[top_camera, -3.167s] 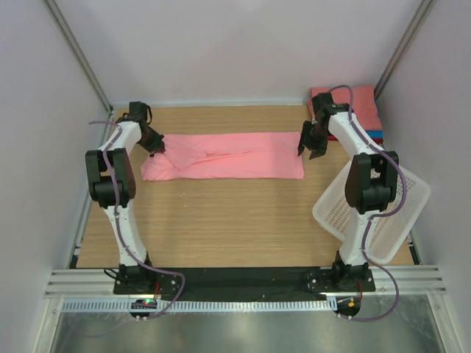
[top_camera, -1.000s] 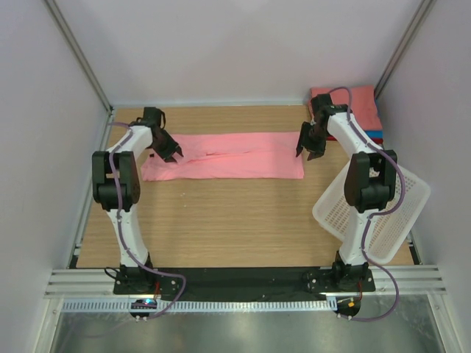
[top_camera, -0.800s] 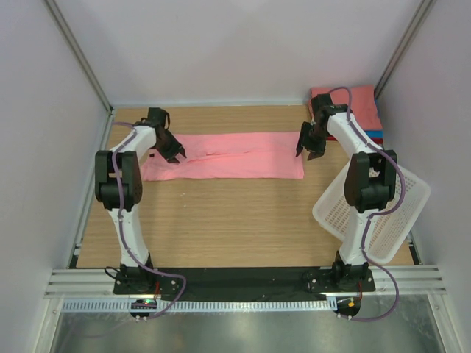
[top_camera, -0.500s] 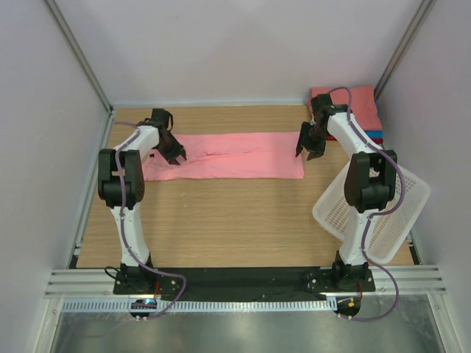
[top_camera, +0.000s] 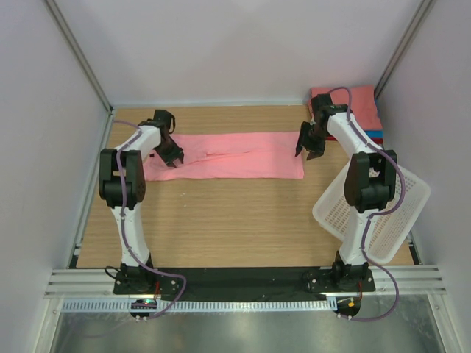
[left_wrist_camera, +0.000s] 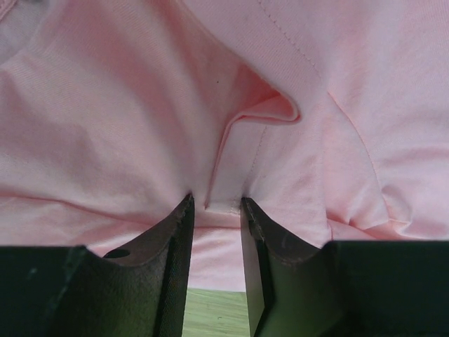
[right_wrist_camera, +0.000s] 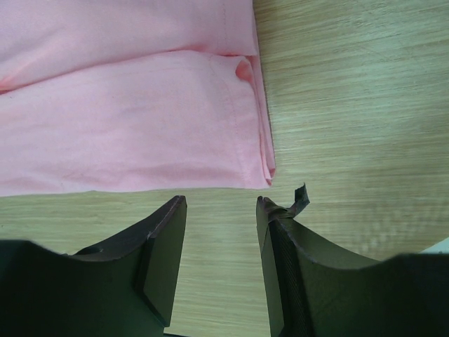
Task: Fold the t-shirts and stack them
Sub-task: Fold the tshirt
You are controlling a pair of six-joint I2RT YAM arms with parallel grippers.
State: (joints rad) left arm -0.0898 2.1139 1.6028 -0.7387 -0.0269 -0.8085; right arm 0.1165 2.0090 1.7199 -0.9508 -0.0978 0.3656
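Left arm: has moved slightly inward, and its pincer now sits over the cloth a little inside the shirt's left end; the right arm has not shifted.
Tabletop: wooden, carrying the spread shirt across its far half.
Pink t-shirt [top_camera: 235, 156]: lies as a long, flat, folded band running left to right between the two arms. Its left end is rumpled, and its right end is squared off with stacked edges.
Basket [top_camera: 412, 195]: white mesh, tilted at the near right edge of the tabletop, beside the right arm.
Folded t-shirts [top_camera: 364, 99]: a stack in the far right corner, coral on top, with a blue layer showing at the side.
Left pincer [top_camera: 175, 158]: released, jaws a narrow gap apart. In the wrist view the tips [left_wrist_camera: 214, 203] are down on the pink t-shirt [left_wrist_camera: 105, 105], one on each side of a small raised fold, with creases running toward them.
Right pincer [top_camera: 307, 152]: released, jaws apart with nothing between them. In the wrist view [right_wrist_camera: 219, 203] it hangs over bare wood just short of the shirt's right corner [right_wrist_camera: 126, 119].
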